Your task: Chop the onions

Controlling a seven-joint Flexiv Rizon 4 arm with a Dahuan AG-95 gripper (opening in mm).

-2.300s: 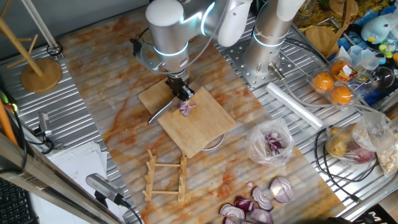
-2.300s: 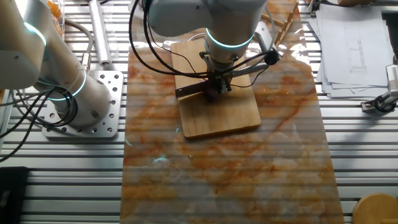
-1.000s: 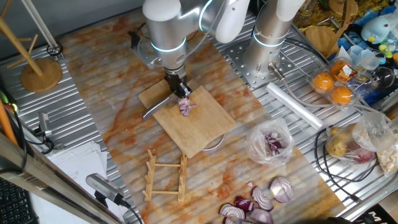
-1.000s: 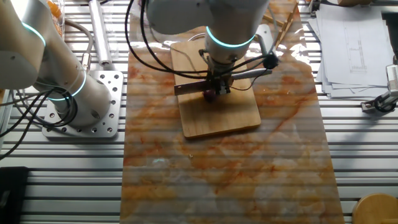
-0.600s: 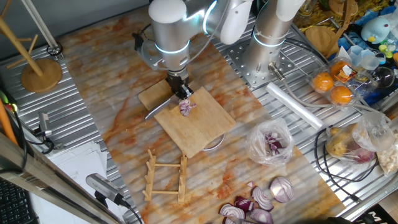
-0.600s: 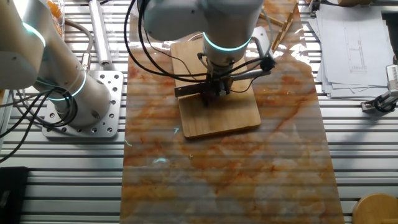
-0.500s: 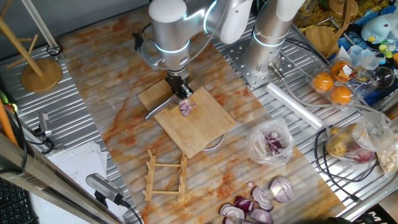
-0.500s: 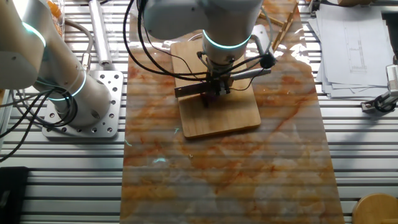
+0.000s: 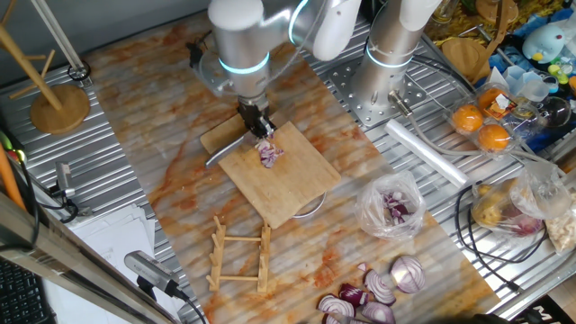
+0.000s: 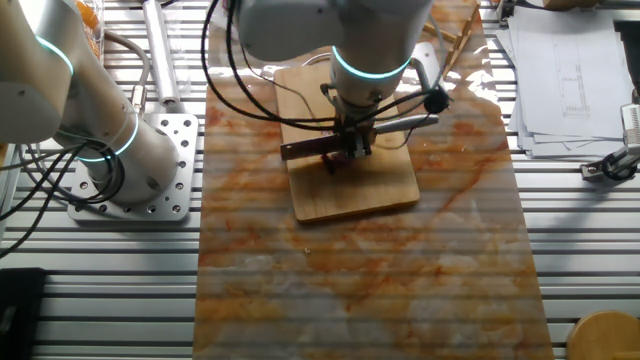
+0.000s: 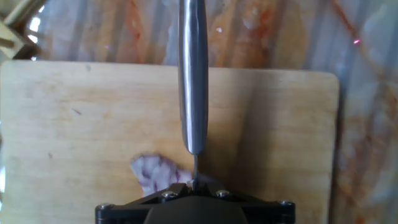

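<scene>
A small heap of purple-white onion bits lies on the bamboo cutting board; in the hand view the heap shows pale, just left of the blade. My gripper is shut on a knife's blade, next to the handle. The steel handle reaches left past the board's edge. In the hand view the knife runs straight away from my gripper across the board. From the other fixed view, the gripper holds the blade level over the board; the onions are mostly hidden there.
A clear bag with purple onion pieces and a group of onion halves lie to the front right. A wooden rack lies in front of the board. A second arm's base, oranges and a wooden stand surround the mat.
The gripper and knife have shifted slightly back and left, with the blade now a little higher than half a second ago. The onion heap stays in place.
</scene>
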